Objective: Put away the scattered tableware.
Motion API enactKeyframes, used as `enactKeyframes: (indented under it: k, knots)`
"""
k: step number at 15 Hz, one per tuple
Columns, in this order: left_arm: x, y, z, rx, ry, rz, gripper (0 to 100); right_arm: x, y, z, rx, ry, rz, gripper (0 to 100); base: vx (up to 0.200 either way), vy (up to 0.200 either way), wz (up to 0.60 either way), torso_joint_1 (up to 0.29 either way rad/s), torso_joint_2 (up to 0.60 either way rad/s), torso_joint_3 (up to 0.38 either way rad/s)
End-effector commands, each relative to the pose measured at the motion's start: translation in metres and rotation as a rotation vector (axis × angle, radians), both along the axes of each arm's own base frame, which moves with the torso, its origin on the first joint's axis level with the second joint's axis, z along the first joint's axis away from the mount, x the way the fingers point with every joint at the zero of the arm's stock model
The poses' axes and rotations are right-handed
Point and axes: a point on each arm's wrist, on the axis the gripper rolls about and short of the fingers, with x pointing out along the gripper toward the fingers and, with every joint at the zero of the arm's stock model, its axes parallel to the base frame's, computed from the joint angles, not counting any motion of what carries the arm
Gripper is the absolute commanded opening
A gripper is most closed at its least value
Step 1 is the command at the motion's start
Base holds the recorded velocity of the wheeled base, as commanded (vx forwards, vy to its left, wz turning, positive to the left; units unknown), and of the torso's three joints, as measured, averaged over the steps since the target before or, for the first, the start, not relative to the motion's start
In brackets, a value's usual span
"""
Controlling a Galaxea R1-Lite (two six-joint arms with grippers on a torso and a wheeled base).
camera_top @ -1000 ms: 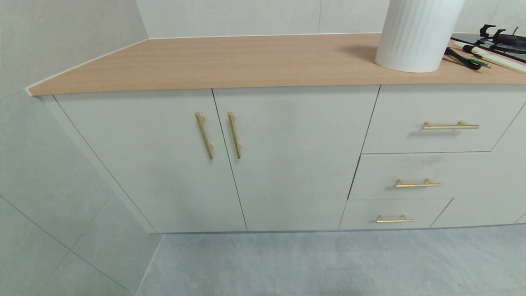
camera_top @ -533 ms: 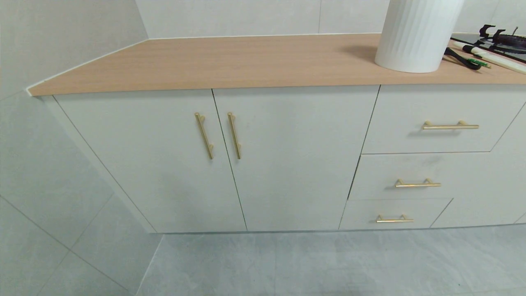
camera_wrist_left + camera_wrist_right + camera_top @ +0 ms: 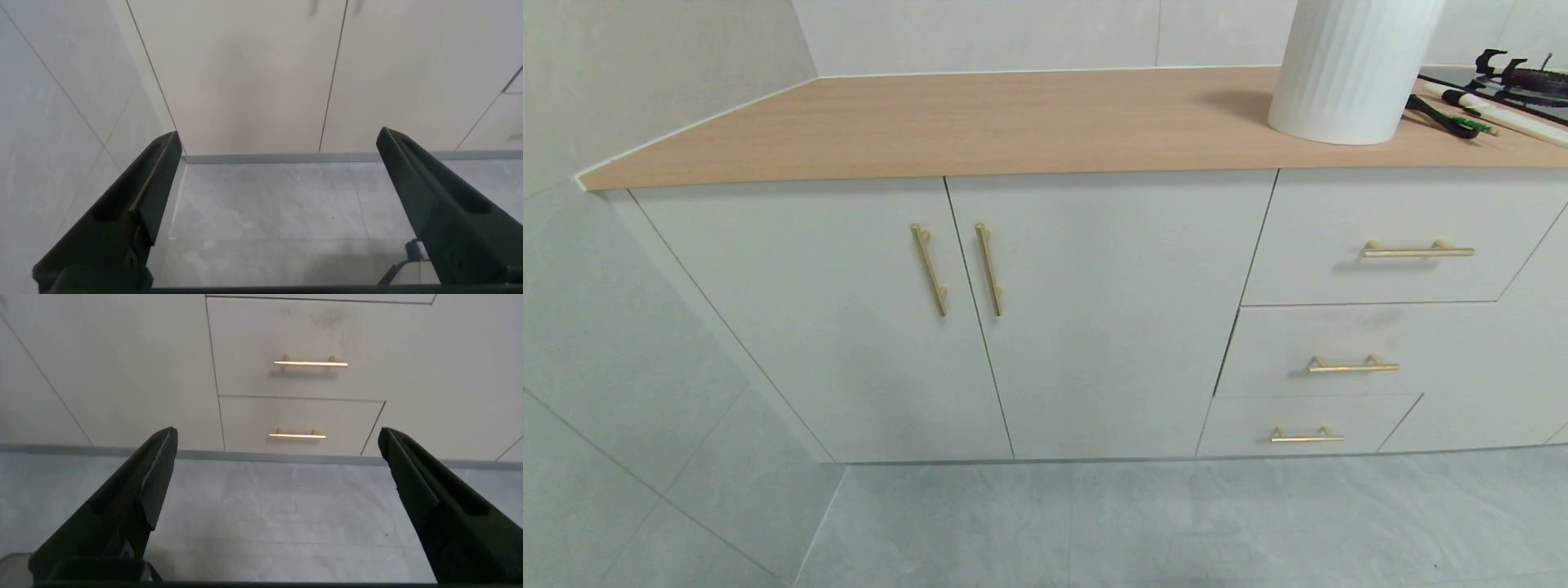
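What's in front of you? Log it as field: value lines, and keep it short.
counter: wooden, on top of the cabinet
container: white, ribbed, upright on the counter's right part
utensils: lying on the counter just right of the container
doors: two, shut, handles side by side
drawers: three stacked, shut, right of the doors
left pincer: open, empty, low before the doors
right pincer: open, empty, low before the drawers
floor: grey tiles

Wooden tabletop (image 3: 980,122) over pale two-door cabinet (image 3: 809,327), vertical gold handles (image 3: 929,269) side by side; three drawers (image 3: 1380,204) stacked at right; grey tiled floor (image 3: 1176,523) below.
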Motion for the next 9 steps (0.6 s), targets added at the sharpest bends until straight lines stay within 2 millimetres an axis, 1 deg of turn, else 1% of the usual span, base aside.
enactKeyframes:
  k: [1,9]
  knots:
    - [0.0001,0.0000,0.0000,-0.017,0.001,0.004,100,0.0002,0.0000,-0.0003,0.002,0.006,-0.001,100,0.000,0.000,0.00,0.000,0.00,0.000]
    - [0.0001,0.0000,0.0001,-0.009,0.000,0.002,100,0.0002,0.0000,-0.0003,0.004,0.006,-0.002,100,0.000,0.000,0.00,0.000,0.00,0.000]
